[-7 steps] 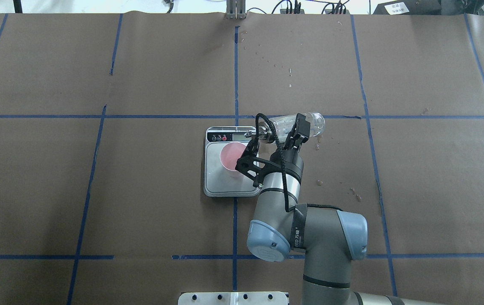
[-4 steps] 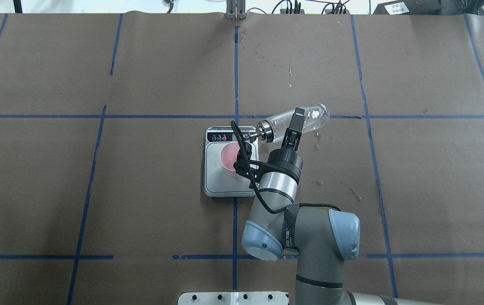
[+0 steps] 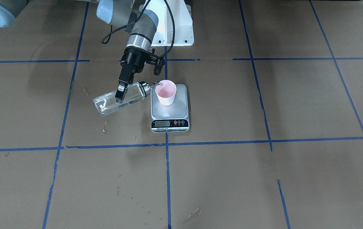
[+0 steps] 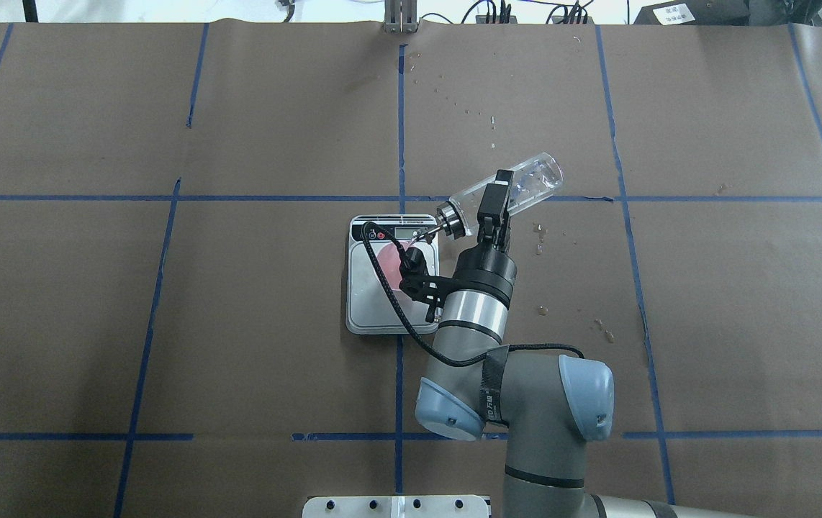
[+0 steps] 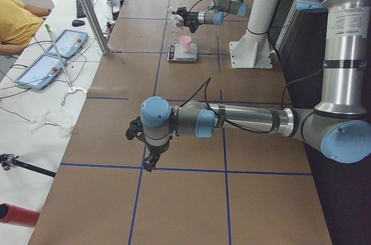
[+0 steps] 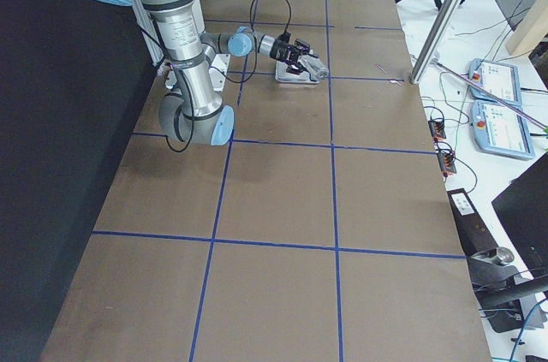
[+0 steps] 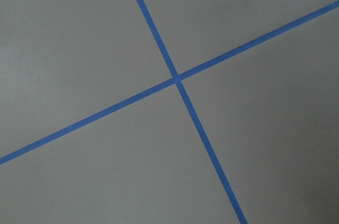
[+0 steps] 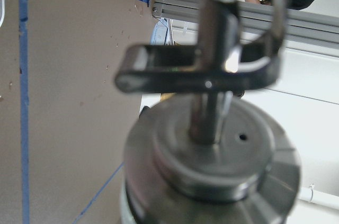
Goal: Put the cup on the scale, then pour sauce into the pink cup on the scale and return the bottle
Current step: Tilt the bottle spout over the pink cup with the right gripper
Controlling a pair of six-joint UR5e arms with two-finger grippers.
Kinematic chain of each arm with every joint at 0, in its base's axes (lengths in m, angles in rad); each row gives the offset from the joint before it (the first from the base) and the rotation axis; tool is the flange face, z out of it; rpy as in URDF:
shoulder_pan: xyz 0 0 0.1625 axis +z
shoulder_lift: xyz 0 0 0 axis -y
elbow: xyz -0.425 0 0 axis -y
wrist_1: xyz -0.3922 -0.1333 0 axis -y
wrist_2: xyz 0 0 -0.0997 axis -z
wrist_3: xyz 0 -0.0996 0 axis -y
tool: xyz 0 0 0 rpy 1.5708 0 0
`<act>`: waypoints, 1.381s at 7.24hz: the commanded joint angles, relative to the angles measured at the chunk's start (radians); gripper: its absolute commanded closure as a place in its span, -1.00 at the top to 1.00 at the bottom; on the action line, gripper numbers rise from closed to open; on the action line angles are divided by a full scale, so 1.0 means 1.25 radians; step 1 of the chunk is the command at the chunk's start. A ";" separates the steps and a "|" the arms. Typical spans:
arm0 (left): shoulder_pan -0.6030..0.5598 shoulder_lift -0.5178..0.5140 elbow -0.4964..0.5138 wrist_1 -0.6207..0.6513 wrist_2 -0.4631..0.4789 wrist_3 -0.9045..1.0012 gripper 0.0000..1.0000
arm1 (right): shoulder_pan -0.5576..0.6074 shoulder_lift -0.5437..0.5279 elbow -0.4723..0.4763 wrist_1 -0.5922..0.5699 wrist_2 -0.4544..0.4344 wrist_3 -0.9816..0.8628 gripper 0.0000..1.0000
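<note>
The pale pink cup [image 3: 166, 92] stands on the steel scale [image 3: 170, 115]. In the overhead view the cup [image 4: 384, 255] is partly hidden by the wrist's cable, on the scale [image 4: 371, 309]. My right gripper [image 3: 121, 92] is shut on the clear glass bottle [image 3: 103, 105], which is tilted with its base raised. Its metal pourer tip [image 3: 158, 84] is at the cup's rim. The overhead view shows the same grip [image 4: 494, 198] on the bottle [image 4: 535, 180]. The pourer cap [image 8: 212, 150] fills the right wrist view. My left gripper [image 5: 148, 161] shows only in the exterior left view; I cannot tell its state.
Wet spots [image 4: 542, 311] lie on the brown paper to the right of the scale. Blue tape lines [image 4: 400, 129] cross the table. The robot's white base [image 3: 172, 28] is behind the scale. The left wrist view shows only paper and a tape cross [image 7: 176, 78].
The right wrist has rotated and the bottle's base has swung up and away from the robot, tilting it more steeply. The pourer tip stays at the cup.
</note>
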 commanded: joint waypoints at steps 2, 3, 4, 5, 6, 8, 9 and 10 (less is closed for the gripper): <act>0.000 0.001 0.000 0.000 0.000 0.000 1.00 | 0.002 -0.010 0.001 -0.001 -0.052 -0.090 -1.00; 0.000 0.000 0.000 0.000 0.000 0.000 1.00 | 0.002 -0.015 0.001 -0.001 -0.059 -0.101 -1.00; 0.000 0.000 0.000 0.000 0.000 0.000 1.00 | 0.002 -0.022 0.001 -0.001 -0.070 -0.106 -1.00; 0.000 0.000 0.000 0.000 0.000 0.000 1.00 | 0.002 -0.022 0.001 -0.001 -0.070 -0.106 -1.00; 0.000 0.000 -0.001 0.000 0.000 0.000 1.00 | 0.002 -0.022 0.001 -0.001 -0.070 -0.106 -1.00; 0.000 0.000 -0.001 0.000 0.000 0.000 1.00 | 0.002 -0.022 0.001 -0.001 -0.070 -0.106 -1.00; 0.000 0.000 -0.001 0.000 0.000 0.000 1.00 | 0.002 -0.022 0.001 -0.001 -0.070 -0.106 -1.00; 0.000 0.000 0.000 0.000 0.000 0.000 1.00 | 0.002 -0.022 0.001 -0.001 -0.070 -0.106 -1.00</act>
